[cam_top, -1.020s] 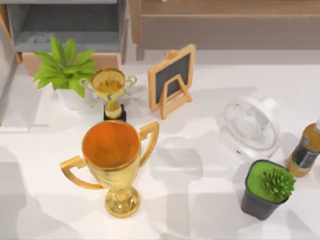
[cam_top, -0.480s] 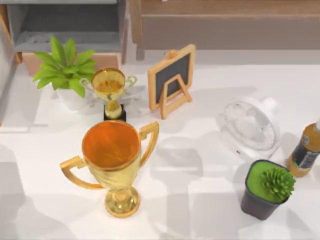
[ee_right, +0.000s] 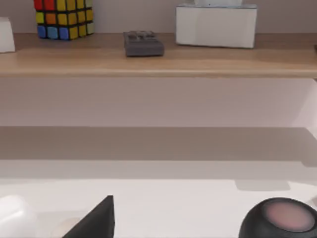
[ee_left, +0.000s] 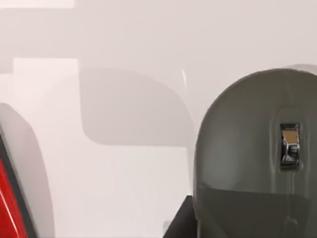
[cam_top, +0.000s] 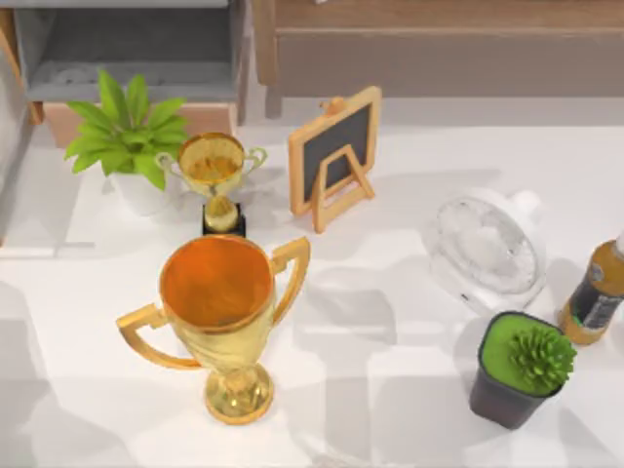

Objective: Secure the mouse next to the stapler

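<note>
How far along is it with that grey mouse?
Done: nothing visible yet. In hand: the left tool is close beside the grey mouse, which lies on the white table. Left: grasping and placing it. The red object at the edge may be the stapler. The right tool faces a shelf.

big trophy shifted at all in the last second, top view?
No. The large gold trophy sits at the same spot, its rim just below the small trophy's black base, same gap to the chalkboard easel.
</note>
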